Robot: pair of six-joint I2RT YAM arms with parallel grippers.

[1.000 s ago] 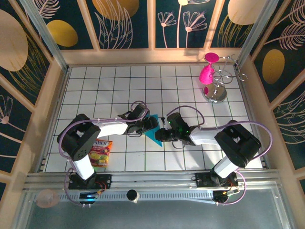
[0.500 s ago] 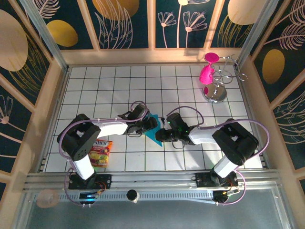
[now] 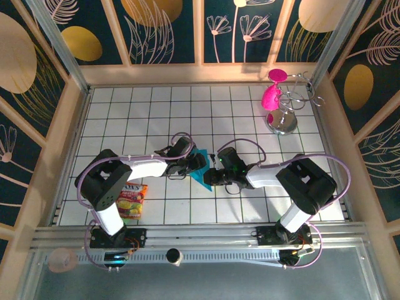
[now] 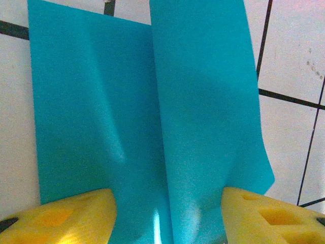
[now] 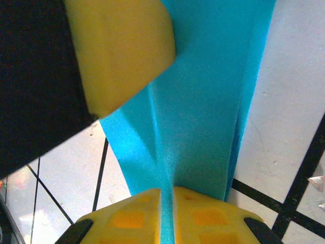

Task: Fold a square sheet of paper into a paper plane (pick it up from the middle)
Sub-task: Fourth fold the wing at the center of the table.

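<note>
One square sheet of paper (image 3: 199, 177), turquoise and part-folded, is lying approx mid-worktop (image 3: 150, 112), btwn the two end effectors. In the top view its long axis is running far-to-near, slanting a bit right toward the near end. The arms are covering most of it, so which end is narrower cannot be told.

The left end effector (image 3: 199, 164) is reaching in from the left w/ its yellow pads spread. In the left wrist view one pad is sitting on each side of the sheet, and a single long fold edge is running straight away from the gap btwn them. The right-hand flap is overlapping the left-hand one.

The right end effector (image 3: 209, 177) is coming in from the right. In the right wrist view its two pads (image 5: 195, 213) are nearly closed w/ a thin strip of the blue paper showing btwn them, and the sheet is stretching away up the frame. One pad of the left end effector is sitting just beside the paper's edge there.

Count elsewhere: one red-and-yellow snack packet (image 3: 132, 200) near-left by the left arm's base, one pink goblet (image 3: 272, 94) on one wire rack (image 3: 289, 106) far-right, well apart from the paper.
</note>
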